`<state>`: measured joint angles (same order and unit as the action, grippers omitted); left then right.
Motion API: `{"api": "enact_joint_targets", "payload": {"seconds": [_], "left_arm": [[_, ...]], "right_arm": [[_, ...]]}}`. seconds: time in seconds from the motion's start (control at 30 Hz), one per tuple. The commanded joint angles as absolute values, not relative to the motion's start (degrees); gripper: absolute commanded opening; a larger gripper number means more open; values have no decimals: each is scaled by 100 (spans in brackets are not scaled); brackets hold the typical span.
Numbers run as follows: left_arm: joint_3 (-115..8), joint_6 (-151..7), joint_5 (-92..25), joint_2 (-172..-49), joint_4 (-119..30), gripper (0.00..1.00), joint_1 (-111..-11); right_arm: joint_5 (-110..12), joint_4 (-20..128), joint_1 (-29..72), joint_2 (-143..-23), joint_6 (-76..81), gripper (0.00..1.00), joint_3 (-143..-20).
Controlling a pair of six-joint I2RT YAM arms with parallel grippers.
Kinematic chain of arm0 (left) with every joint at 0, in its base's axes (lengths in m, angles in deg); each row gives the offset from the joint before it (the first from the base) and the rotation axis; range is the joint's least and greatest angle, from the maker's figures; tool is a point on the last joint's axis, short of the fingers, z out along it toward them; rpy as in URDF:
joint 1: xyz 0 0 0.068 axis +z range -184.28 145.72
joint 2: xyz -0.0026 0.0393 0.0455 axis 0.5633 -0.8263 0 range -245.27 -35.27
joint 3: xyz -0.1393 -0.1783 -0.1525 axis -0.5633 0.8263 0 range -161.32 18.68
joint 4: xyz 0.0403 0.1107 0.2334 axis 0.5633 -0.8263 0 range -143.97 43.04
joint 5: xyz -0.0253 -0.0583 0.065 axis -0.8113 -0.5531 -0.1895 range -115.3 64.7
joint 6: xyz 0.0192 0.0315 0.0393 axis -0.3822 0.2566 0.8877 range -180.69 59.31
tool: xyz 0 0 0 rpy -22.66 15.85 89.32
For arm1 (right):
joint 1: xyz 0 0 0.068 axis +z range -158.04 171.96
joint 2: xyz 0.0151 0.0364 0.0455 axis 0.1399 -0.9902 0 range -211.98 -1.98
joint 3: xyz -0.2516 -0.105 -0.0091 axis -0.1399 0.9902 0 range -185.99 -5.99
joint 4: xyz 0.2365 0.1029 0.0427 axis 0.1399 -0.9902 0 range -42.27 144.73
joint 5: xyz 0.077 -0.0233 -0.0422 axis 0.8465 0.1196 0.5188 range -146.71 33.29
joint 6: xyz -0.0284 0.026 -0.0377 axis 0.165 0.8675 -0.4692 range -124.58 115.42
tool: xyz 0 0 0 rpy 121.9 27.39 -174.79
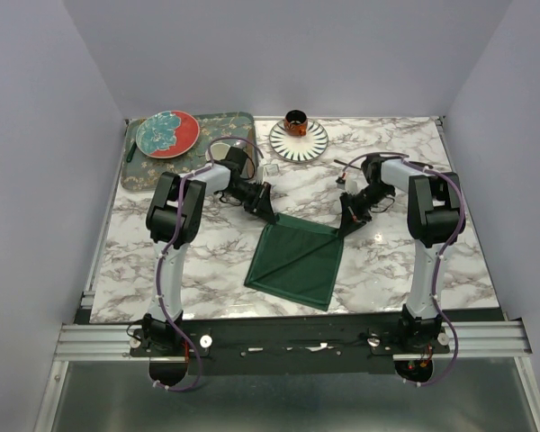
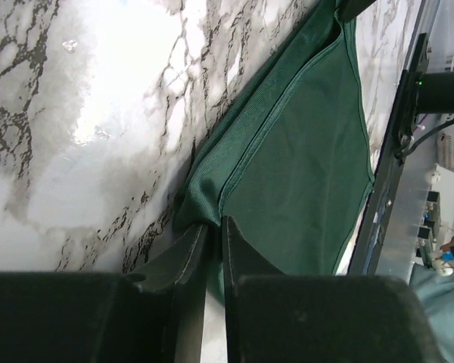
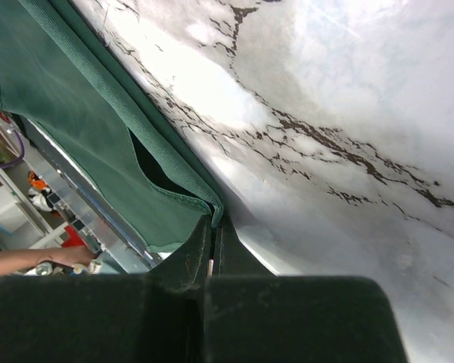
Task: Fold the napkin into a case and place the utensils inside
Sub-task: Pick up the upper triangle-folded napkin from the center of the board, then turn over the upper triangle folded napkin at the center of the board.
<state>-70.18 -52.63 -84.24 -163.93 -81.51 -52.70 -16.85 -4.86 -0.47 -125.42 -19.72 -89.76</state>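
- Your napkin (image 1: 297, 263) lies flat on the marble table (image 1: 405, 270), between the 2 arms and near the front edge. It is a broad 4-sided sheet, not yet a long narrow case.
- Judging from the wrist views, 1 fold looks made: 2 layers show along the hemmed edge, with a gap open between them by the right corner.
- Your right gripper (image 1: 346, 225) sits at the far right corner, jaws pressed together with the cloth corner pinched between them.
- Your left gripper (image 1: 267, 213) sits at the far left corner, jaws a thin slit apart with the corner bunched at their tips. You cannot tell whether that cloth is actually clamped.
- What I judge is left for you: the further folds that narrow the sheet into a pocket, then loading the utensils.
- You cannot pick the utensils out clearly in any view. Nothing lies on the cloth, so that step is not begun.
- The green tray (image 1: 225, 126) stands at the far edge, well apart from the napkin.
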Motion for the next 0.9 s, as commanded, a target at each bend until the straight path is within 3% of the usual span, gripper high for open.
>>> {"api": "enact_joint_targets", "payload": {"seconds": [0.0, 0.47, 0.87], "left_arm": [[-6904, -5006, -8173, -16264, -8213, 1, -5327], [-6999, -3188, -7637, -14145, -8124, 0, -5327], [-7678, -1272, -7979, -14259, -6156, 0, -5081]], "right_arm": [[-1795, -538, 13, -12565, -2224, 1, -9125], [-2286, 348, 13, -10491, -3630, 1, -9256], [-2902, 3731, 13, -9673, -5704, 1, -9012]]}}
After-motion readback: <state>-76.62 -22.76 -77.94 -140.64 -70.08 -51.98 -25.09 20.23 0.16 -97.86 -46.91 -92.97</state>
